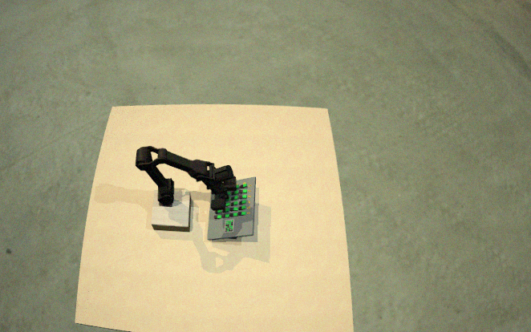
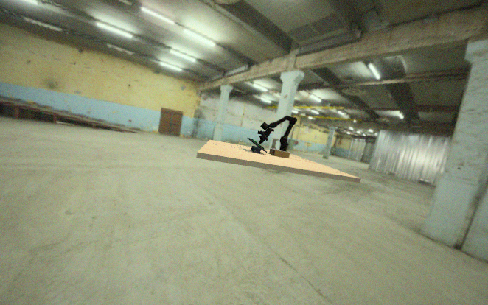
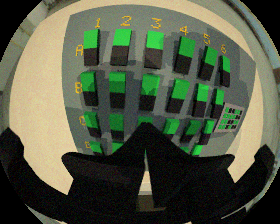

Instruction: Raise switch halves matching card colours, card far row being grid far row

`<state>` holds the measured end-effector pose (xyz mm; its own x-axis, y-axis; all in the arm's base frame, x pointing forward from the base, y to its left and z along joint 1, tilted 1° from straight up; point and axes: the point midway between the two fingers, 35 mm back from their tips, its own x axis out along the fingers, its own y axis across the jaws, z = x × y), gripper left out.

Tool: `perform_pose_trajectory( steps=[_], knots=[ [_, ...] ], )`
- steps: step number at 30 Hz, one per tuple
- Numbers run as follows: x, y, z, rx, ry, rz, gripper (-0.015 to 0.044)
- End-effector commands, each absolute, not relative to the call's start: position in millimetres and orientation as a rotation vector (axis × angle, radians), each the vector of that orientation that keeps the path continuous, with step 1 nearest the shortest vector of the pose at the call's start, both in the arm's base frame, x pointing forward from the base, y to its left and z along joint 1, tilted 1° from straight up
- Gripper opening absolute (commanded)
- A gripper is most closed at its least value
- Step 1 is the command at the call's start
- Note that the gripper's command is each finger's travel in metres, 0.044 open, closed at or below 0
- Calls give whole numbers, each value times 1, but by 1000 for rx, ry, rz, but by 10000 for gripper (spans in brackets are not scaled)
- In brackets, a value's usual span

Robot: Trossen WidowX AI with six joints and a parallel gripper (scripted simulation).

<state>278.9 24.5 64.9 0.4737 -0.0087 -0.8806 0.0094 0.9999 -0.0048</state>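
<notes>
The tilted grey switch panel [image 1: 241, 230] [image 3: 73, 31] bears green and dark grey rocker switches in columns 1 to 6. Rows A, B, C and part of D show in the wrist view. Switch A1 [image 3: 91, 46], switch A3 [image 3: 154, 49] and switch B3 [image 3: 150, 92] show both halves. The small card [image 1: 229, 225] [image 3: 230, 118] shows green and dark squares, too small to read surely. My gripper [image 3: 145, 125] [image 2: 261, 142] is shut and empty, low over the panel. Its tips overlap switch C3 [image 3: 145, 120], hiding most of it; contact cannot be told. The fingers hide much of row D and anything nearer.
The panel stands on the pale wooden table top [image 1: 292, 164] [image 2: 234, 157]. The arm's base block [image 1: 171, 218] [image 2: 279, 153] is beside the panel's near edge. Shadows of the arm fall across the panel and the table. Raised switches surround the fingertips.
</notes>
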Motion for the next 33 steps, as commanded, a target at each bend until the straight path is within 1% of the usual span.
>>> perform_pose_trajectory(
  steps=[1, 33],
  knots=[
    [279, 25, 64, -1, 1079, -6, 0],
    [281, 25, 60, -1, 1078, -6, 0]
  ],
)
